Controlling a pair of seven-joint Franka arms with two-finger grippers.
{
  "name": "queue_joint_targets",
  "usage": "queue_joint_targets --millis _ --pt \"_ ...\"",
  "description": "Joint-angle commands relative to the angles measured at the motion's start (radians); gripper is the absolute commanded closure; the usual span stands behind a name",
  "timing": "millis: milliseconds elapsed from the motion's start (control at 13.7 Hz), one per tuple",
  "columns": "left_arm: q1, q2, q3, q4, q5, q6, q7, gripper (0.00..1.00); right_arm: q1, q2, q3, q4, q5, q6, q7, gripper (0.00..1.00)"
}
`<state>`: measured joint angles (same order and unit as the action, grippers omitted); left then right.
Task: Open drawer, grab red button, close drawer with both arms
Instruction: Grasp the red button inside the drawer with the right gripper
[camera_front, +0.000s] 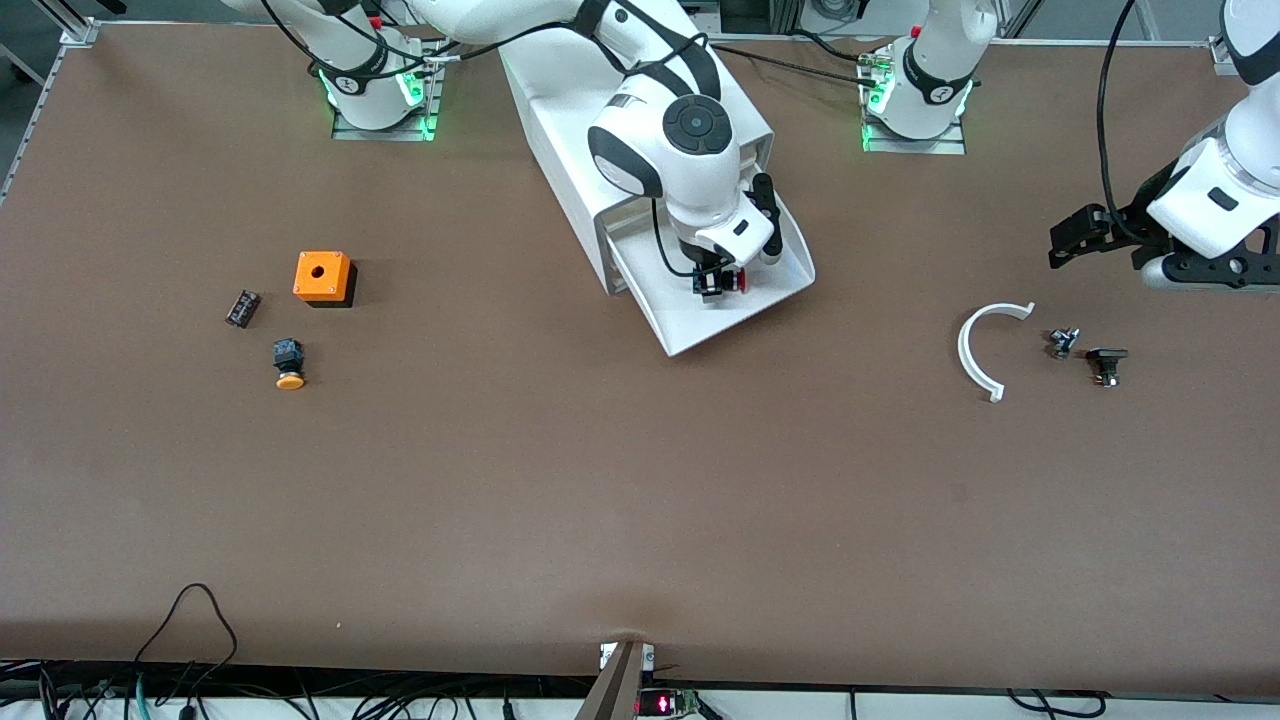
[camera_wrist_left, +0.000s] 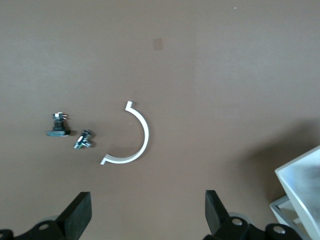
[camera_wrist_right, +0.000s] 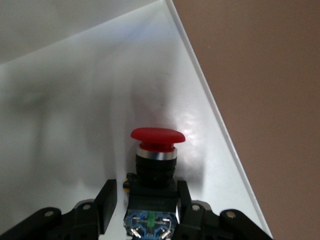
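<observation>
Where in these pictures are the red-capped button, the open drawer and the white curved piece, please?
button (camera_wrist_right: 157, 135): right wrist view, on its red cap.
drawer (camera_front: 745, 310): front view, on the bare tray floor near the front lip.
white curved piece (camera_wrist_left: 145, 135): left wrist view, on the middle of its arc.

- We see the drawer (camera_front: 700, 320), a shallow white tray with a flared lip, pulled open from its cabinet toward 5 o'clock in the front view
- We see the button (camera_wrist_right: 157, 150), red mushroom cap, black-and-blue body, lying on its side in the drawer between the right gripper's (camera_wrist_right: 146, 200) fingers
</observation>
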<state>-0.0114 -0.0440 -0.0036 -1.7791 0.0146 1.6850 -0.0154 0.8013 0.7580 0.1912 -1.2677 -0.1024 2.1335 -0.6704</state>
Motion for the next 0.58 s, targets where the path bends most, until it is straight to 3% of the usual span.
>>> queue_joint_targets --millis 0,364,510 --pt "-0.006 0.024 -0.003 0.038 0.042 -0.014 -0.014 0.00 0.010 0.012 -0.016 0.030 -0.022 0.003 0.011 0.56" --pt "-0.009 0.027 -0.004 0.056 0.039 -0.024 -0.015 0.00 0.028 -0.029 -0.068 0.031 -0.020 -0.006 0.014 0.76" --pt "-0.009 0.027 -0.004 0.056 0.039 -0.024 -0.015 0.00 0.051 -0.084 -0.111 0.031 -0.011 -0.035 0.041 0.77"
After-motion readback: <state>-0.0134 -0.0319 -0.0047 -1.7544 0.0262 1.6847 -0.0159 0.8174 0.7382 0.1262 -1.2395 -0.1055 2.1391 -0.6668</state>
